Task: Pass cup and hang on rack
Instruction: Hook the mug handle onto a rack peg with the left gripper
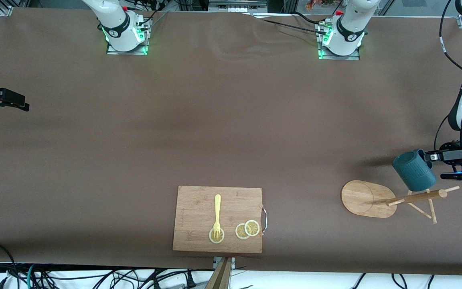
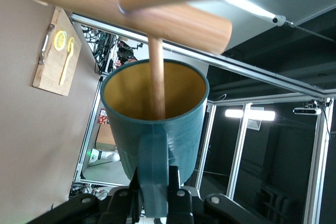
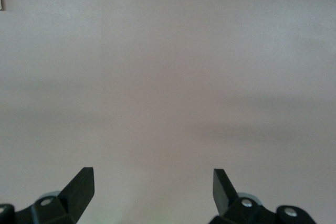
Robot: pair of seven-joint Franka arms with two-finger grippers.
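Nearest the front camera lies a rectangular wooden cutting board [image 1: 217, 219] bearing a yellow fork [image 1: 217, 215]. Farther up, the light wooden mug rack [image 1: 369, 198] stands toward the left arm's end. The left gripper [image 1: 429, 157] is clamped on the dark teal cup's [image 1: 413, 169] handle; only its wrist view shows a peg [image 2: 156, 78] inside the cup. The right gripper [image 3: 153, 182], fingers apart, waits over bare table.

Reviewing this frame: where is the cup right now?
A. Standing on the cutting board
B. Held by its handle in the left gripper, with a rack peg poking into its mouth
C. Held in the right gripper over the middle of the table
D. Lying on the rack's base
B: the left gripper clamps the handle of the cup, and a peg of the rack reaches into its open mouth; the right gripper is open and empty.
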